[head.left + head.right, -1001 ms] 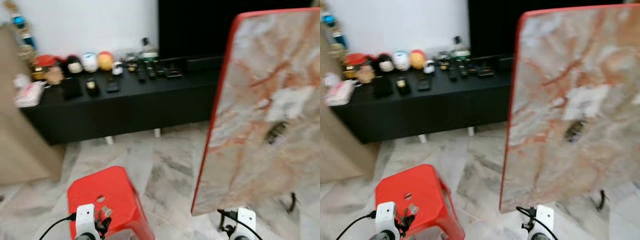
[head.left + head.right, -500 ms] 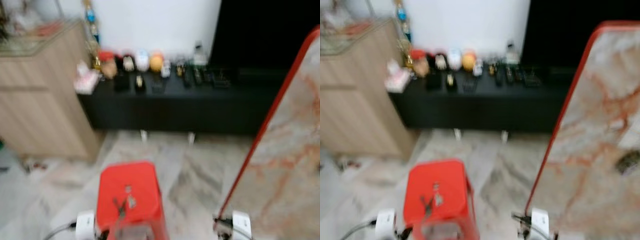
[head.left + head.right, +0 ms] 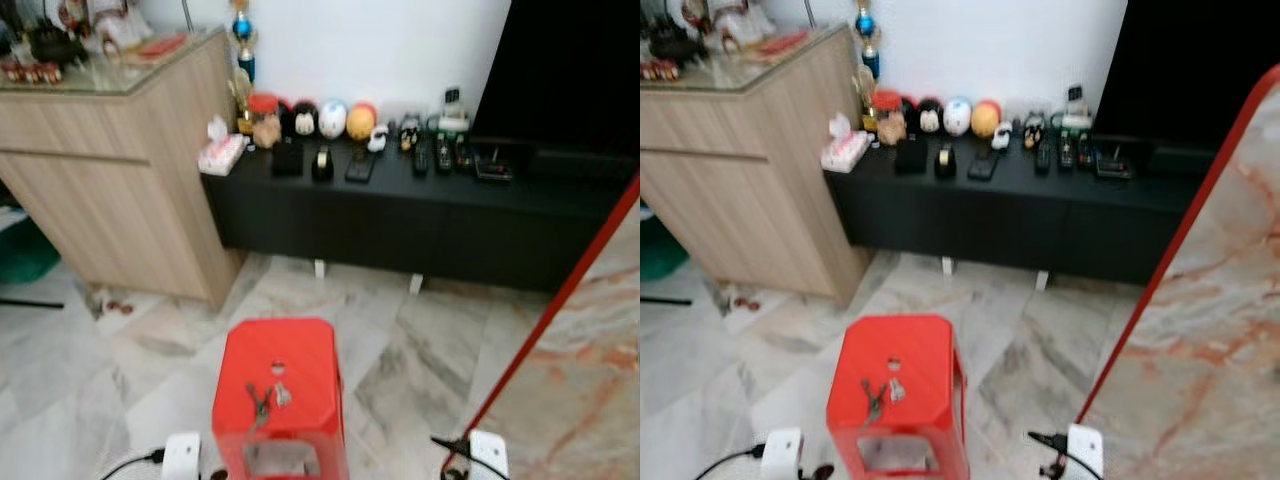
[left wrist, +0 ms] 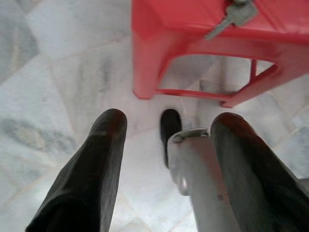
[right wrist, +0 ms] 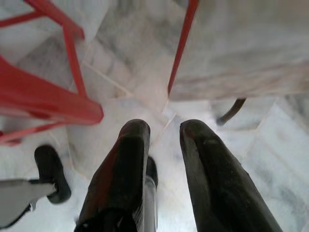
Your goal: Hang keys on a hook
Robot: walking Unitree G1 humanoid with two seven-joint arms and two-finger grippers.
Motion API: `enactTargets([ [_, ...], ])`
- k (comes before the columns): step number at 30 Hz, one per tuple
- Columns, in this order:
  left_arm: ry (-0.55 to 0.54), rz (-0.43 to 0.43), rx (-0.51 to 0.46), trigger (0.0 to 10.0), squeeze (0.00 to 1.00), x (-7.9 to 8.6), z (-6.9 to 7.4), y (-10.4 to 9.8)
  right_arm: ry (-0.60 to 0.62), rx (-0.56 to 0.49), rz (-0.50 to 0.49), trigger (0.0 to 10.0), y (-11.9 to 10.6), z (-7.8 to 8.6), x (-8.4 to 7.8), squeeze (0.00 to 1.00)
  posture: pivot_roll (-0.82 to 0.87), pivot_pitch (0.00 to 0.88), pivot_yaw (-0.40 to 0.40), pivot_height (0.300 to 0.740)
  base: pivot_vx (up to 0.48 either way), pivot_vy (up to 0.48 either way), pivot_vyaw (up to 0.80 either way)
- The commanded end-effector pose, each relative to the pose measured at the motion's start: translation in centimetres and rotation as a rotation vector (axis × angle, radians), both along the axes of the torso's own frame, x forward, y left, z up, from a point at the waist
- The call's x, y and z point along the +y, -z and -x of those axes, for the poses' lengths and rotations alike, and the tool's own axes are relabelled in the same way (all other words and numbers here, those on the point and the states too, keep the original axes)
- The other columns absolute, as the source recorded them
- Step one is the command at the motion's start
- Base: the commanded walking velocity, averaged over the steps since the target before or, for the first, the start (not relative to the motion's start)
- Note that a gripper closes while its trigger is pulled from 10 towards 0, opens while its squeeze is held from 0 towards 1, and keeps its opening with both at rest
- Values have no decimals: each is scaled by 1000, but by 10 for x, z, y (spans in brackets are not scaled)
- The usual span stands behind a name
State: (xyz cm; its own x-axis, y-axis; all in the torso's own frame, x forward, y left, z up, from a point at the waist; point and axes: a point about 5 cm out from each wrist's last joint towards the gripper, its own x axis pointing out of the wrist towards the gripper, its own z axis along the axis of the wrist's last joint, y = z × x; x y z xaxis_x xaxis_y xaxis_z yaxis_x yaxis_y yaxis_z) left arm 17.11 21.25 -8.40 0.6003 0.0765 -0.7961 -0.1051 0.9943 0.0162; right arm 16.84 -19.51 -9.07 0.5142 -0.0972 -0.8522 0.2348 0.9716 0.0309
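Clearance inventory, as I see it from the head views:

- Red stool (image 3: 278, 385): straight ahead of me, low; open air above its seat, with the keys (image 3: 266, 398) lying on it. I can pass a tool down from above unhindered.
- Marble-patterned board (image 3: 1200, 340), red-edged, leaning on my right: walls off that side beside the stool.
- Wooden cabinet (image 3: 120, 190): blocks the far left.
- Black low bench (image 3: 420, 215): along the wall beyond the stool, its top crowded with figurines (image 3: 330, 118) and remotes (image 3: 430, 155).
- Marble floor (image 3: 130, 370): open to the left of the stool and between stool and bench.
- Left tool (image 4: 166, 159): low over bare floor just short of the stool's leg, fingers spread.
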Motion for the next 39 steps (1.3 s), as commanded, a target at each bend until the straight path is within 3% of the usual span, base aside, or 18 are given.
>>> enactTargets([
  [1,3,-11,10,10000,0,4,-1,-1,-2,-6,-11,10000,-1,-3,4,0,-31,0,-31,740,0,0,0],
  [9,11,-13,8,10000,0,6,-5,-3,15,-9,-27,10000,-1,-5,6,0,-49,0,-23,740,0,0,0],
  [13,83,-19,17,10000,0,1,-7,-3,-1,-17,-41,10000,-1,-5,10,0,-49,0,-23,740,0,282,0],
  [20,78,-27,25,10000,0,-1,-9,-3,-2,-17,-37,10000,-1,-5,9,0,-31,0,-34,740,0,453,0],
  [29,87,-5,21,10000,0,-18,-15,-3,-11,-24,-41,10000,-2,-8,11,0,-33,9,-30,740,0,365,0],
  [39,87,-9,31,10000,0,-15,-13,-2,-11,-24,-37,10000,-2,-9,12,0,-30,15,-28,740,0,368,0],
])
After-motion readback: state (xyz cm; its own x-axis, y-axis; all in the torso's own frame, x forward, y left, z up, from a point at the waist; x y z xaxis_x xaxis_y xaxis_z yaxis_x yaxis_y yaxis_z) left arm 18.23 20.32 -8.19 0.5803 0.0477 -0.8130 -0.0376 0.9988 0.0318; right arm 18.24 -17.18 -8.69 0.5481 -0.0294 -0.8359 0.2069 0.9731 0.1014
